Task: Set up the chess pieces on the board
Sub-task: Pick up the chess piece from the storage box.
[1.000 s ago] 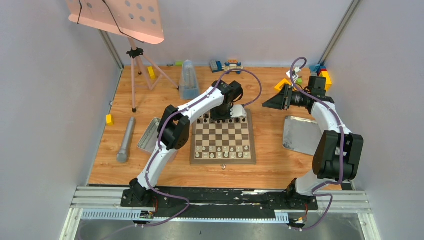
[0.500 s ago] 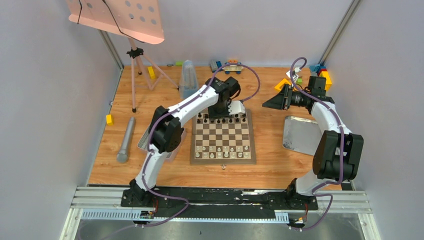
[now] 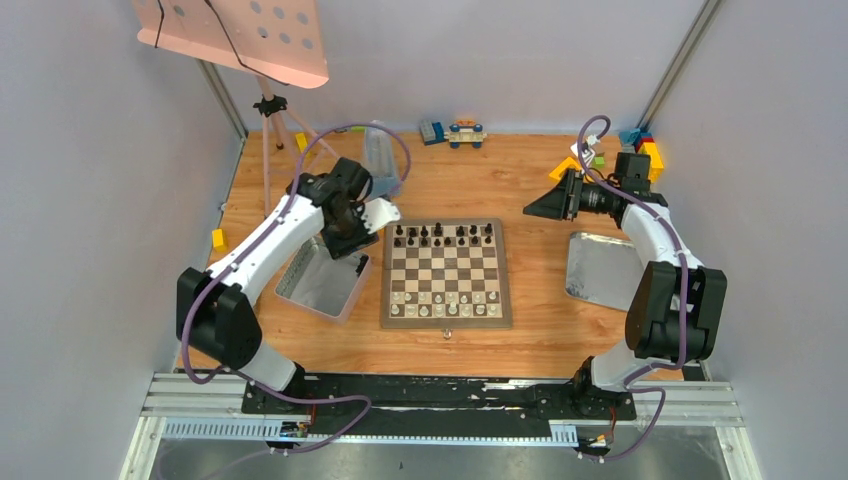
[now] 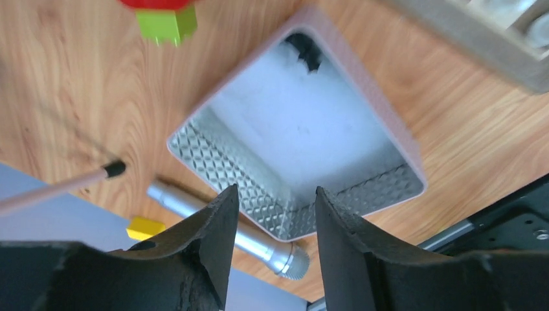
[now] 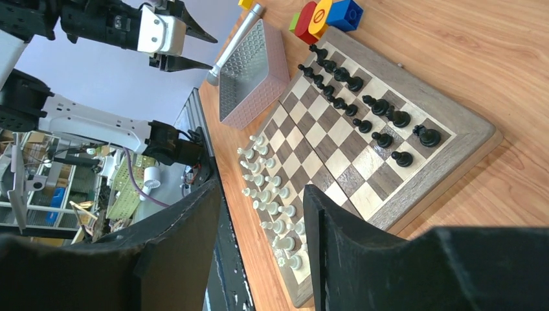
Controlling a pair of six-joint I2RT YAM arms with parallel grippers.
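Setup close to finished: black and white chess pieces (image 3: 445, 237) ranked along the far and near rows of the board (image 3: 445, 322). What looks like the board's metal clasp sticking out at the near edge, one dark piece (image 4: 304, 52) lying in a bin (image 4: 388, 149) corner. Left claw (image 4: 275, 194) spread and empty, hovering over that bin beside the board; right claw (image 5: 262, 188) parted, empty, well off right.
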